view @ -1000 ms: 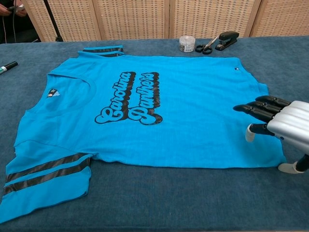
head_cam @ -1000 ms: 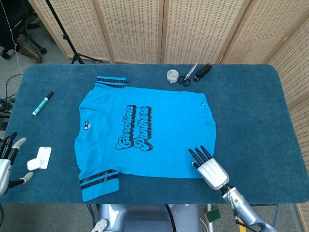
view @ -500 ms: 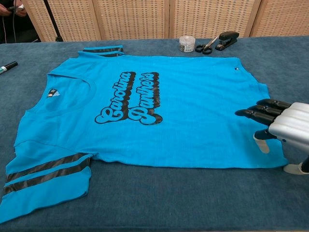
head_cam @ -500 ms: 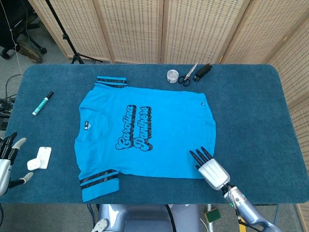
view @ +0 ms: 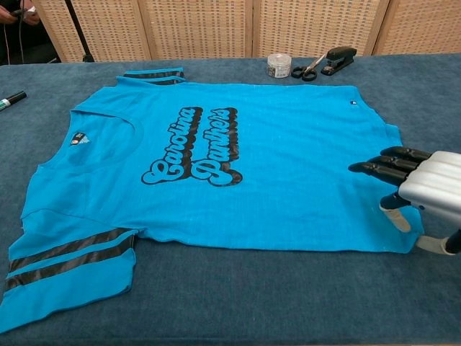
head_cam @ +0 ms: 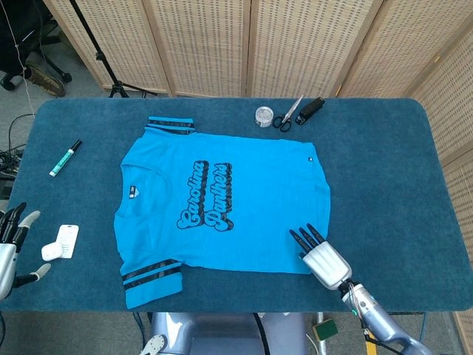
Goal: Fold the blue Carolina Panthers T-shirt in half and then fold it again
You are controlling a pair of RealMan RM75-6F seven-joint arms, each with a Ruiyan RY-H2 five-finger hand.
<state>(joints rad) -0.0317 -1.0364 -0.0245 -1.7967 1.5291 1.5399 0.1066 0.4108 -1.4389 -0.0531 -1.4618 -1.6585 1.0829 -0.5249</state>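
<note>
The T-shirt (head_cam: 222, 200) is lying flat; the right hand (head_cam: 319, 255) is down at its five-o'clock corner, fingers extended.

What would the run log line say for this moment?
stage: first fold not started | T-shirt: flat, unfolded | right hand: over the hem corner, grip unclear | left hand: open, off the shirt

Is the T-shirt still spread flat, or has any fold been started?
Spread flat. The T-shirt lies open on the table, both sleeves out and the print fully showing.
</note>
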